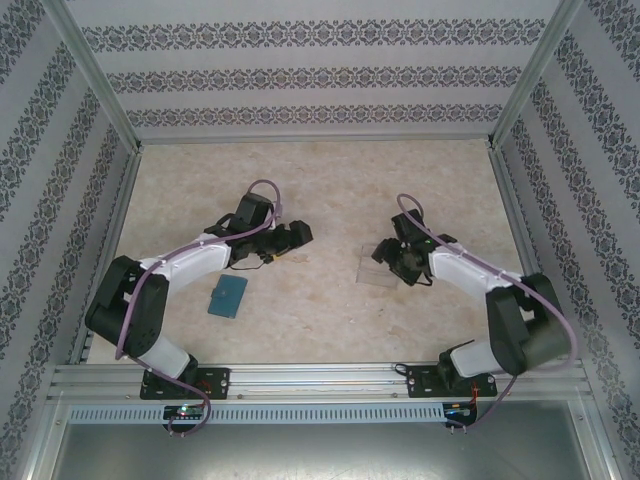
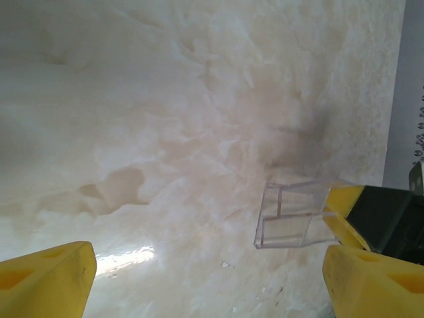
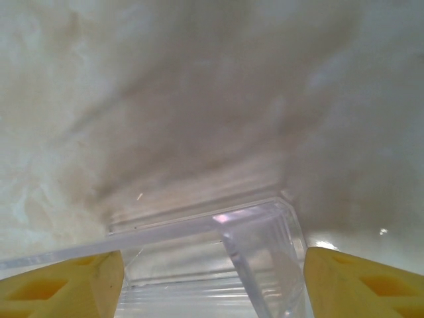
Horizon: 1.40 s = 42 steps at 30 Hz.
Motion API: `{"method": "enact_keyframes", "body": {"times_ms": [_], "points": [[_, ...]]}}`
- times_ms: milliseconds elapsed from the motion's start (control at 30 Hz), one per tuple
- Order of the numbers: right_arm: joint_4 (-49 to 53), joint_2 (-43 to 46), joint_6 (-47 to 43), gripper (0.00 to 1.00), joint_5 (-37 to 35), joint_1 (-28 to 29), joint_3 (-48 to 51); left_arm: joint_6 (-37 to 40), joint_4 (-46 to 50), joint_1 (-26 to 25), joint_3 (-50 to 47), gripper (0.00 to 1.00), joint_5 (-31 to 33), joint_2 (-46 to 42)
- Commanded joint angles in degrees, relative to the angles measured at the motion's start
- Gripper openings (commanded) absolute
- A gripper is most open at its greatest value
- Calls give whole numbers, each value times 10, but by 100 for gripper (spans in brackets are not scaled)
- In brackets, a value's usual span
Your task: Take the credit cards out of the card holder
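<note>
The card holder (image 1: 228, 296), a flat teal rectangle, lies on the table beside my left arm, well behind my left gripper (image 1: 300, 235). That gripper hovers open over bare table (image 2: 209, 278) with nothing between its fingers. My right gripper (image 1: 385, 256) straddles a clear plastic stand (image 1: 380, 268). In the right wrist view, the gripper (image 3: 213, 281) has its yellow pads (image 3: 86, 281) on both sides of the clear stand (image 3: 252, 245). The same stand (image 2: 291, 215) appears in the left wrist view with a finger of the right gripper beside it. The credit cards are hidden.
The beige marbled table (image 1: 320, 180) is boxed in by patterned walls (image 1: 320, 70) at the back and sides. A metal rail (image 1: 320, 380) runs along the near edge by the arm bases. Open floor lies between the two grippers.
</note>
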State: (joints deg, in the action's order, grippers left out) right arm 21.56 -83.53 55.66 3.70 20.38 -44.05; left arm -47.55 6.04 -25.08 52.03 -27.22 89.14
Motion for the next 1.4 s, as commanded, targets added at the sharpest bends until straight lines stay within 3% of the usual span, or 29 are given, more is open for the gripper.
{"method": "enact_keyframes", "body": {"times_ms": [0, 433, 700, 1367], "points": [[-23, -49, 4, 72, -24, 18, -51, 25, 49, 24, -11, 89, 5, -33], [10, -271, -53, 67, -1, 52, -298, 82, 153, 133, -33, 91, 11, -134], [41, -353, -67, 66, 21, 82, -417, 88, 168, 151, -45, 91, 18, -148], [60, -318, -23, 67, -30, 102, -418, 102, 213, 153, -20, 92, 35, -142]]}}
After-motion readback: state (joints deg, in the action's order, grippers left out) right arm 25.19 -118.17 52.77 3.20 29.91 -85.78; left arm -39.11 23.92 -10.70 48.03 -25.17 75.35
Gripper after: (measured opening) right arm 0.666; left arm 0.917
